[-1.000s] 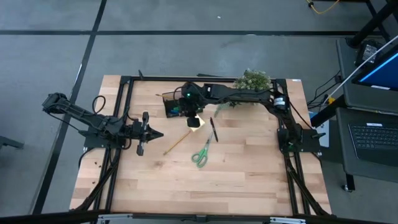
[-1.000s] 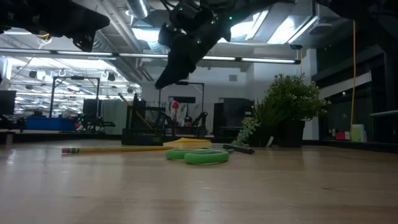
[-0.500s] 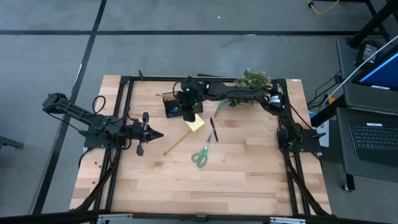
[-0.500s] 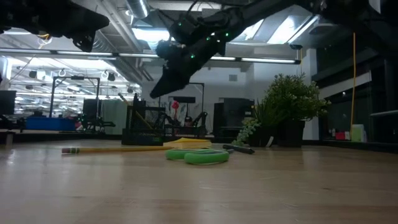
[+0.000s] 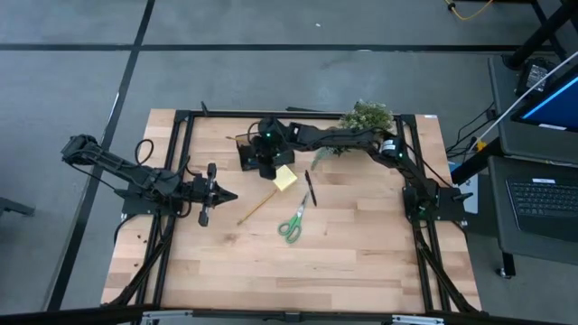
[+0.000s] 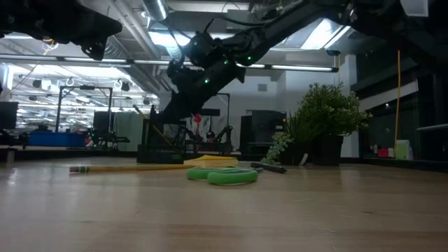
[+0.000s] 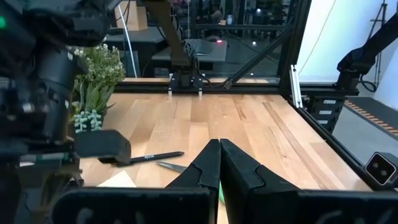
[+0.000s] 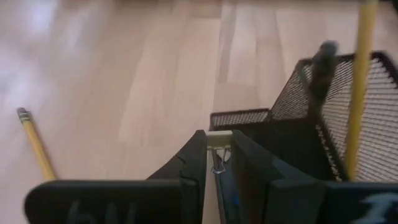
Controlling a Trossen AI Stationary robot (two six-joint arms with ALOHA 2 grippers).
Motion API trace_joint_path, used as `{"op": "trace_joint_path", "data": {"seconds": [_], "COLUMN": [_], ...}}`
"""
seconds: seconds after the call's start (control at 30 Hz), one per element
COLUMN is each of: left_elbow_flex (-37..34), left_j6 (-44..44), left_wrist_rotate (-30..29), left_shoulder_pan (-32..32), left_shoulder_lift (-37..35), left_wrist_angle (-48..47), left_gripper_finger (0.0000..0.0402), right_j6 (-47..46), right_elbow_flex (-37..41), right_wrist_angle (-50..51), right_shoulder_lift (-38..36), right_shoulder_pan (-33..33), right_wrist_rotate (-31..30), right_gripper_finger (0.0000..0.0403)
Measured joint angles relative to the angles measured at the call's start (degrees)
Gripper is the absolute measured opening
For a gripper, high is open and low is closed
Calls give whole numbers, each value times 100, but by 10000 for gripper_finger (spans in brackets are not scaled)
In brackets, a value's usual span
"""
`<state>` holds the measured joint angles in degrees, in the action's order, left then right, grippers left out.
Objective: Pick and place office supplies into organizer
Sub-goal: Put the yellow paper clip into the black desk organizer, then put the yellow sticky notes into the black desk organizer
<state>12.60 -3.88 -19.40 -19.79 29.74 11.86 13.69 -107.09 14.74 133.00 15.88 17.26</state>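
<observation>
a grey-floored workshop surrounds the light wooden slatted table (image 5: 298, 262), with a bushy green plant (image 5: 366, 116) at its 1 o'clock edge. the small black wire-mesh organizer (image 5: 247, 152) sits at about 11 o'clock from the table's middle, and a yellow pencil-like stick and a dark pen-like item (image 8: 320, 68) already stand in its tall compartment. the right gripper (image 8: 217, 155) hovers over the organizer's low front compartment, its fingers pinching a small binder clip (image 8: 217, 144) with a wire loop; it looks about to be dropped in. left on the table: the yellow square sticky-note pad (image 5: 285, 179) just beside the organizer at its 4 o'clock, the slim black pen (image 5: 310, 188) beside that, the long wooden pencil (image 5: 256, 207) toward 7 o'clock, and the green-handled scissors (image 5: 292, 223) at 6 o'clock. the left gripper (image 5: 215, 192) waits at 9 o'clock, fingers pressed together and holding nothing. i judge the task well short of half done.
</observation>
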Motion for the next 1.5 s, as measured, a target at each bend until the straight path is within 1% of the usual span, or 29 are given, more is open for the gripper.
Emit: {"op": "trace_joint_path", "data": {"seconds": [0.2,0.33,0.8,0.87,1.03,1.37,1.5], "left_elbow_flex": [0,0,0,0,0,0,0], "left_j6": [4,2,4,2,3,2,-2], "left_wrist_rotate": [0,0,11,13,17,20,20], "left_shoulder_pan": [0,0,-1,-2,-2,-2,-2], "left_shoulder_lift": [2,2,2,2,2,2,2], "left_wrist_angle": [-6,-6,-4,-7,-4,-4,-4], "left_gripper_finger": [2,3,3,3,3,3,2], "right_j6": [8,11,24,10,11,-20,22], "right_elbow_flex": [0,-2,-2,-2,-2,-1,0], "right_wrist_angle": [-52,-144,-86,-90,8,55,65], "right_shoulder_lift": [188,244,253,251,251,250,228], "right_shoulder_pan": [12,40,52,52,52,52,13], "right_wrist_rotate": [-29,-304,-321,-347,-814,-816,-817], "right_gripper_finger": [64,64,65,69,85,108,109]}}
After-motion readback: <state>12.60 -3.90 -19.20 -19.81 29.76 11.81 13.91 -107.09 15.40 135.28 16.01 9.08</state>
